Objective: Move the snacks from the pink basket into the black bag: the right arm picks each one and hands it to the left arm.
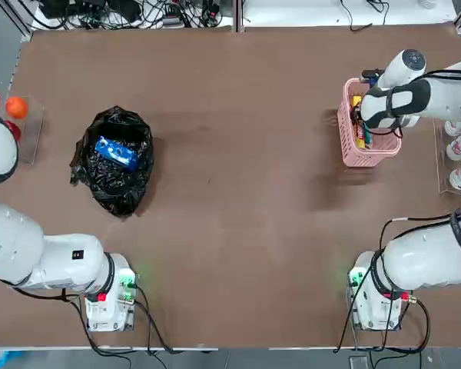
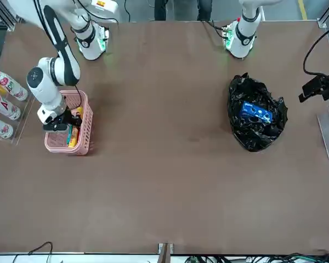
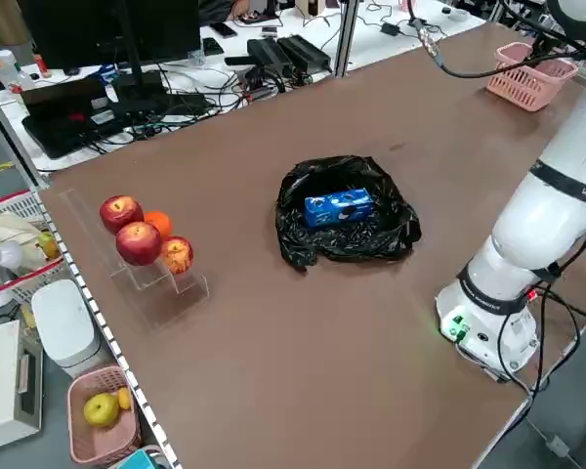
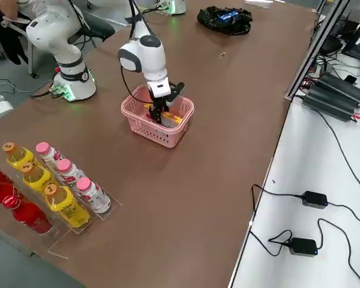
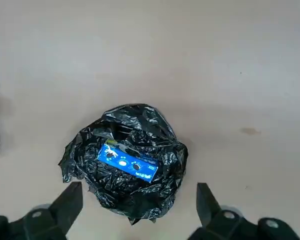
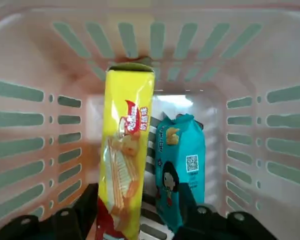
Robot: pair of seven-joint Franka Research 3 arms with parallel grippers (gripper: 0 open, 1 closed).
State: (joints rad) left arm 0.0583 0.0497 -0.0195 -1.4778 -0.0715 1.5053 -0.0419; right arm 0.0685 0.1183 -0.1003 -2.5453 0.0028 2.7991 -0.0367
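Reaching into the basket, my right end effector stands part-open over the yellow snack and teal snack; my left end effector, wide open, empty, faces the desk and bag with the blue snack.

Brown table carries fruit and drinks at opposite edges!

Over on the left, three red apples and one round orange fruit sit together on a clear plastic stand. Across to the right, here's the colourful line-up: white bottles with pink caps, yellow bottles with orange caps and red bottles, all leaning in a clear rack. Out past the far edge, a white desk carries tangled black cables and a big black monitor. And lower down, outside the table, a pink plastic tub holds a yellow-green fruit!
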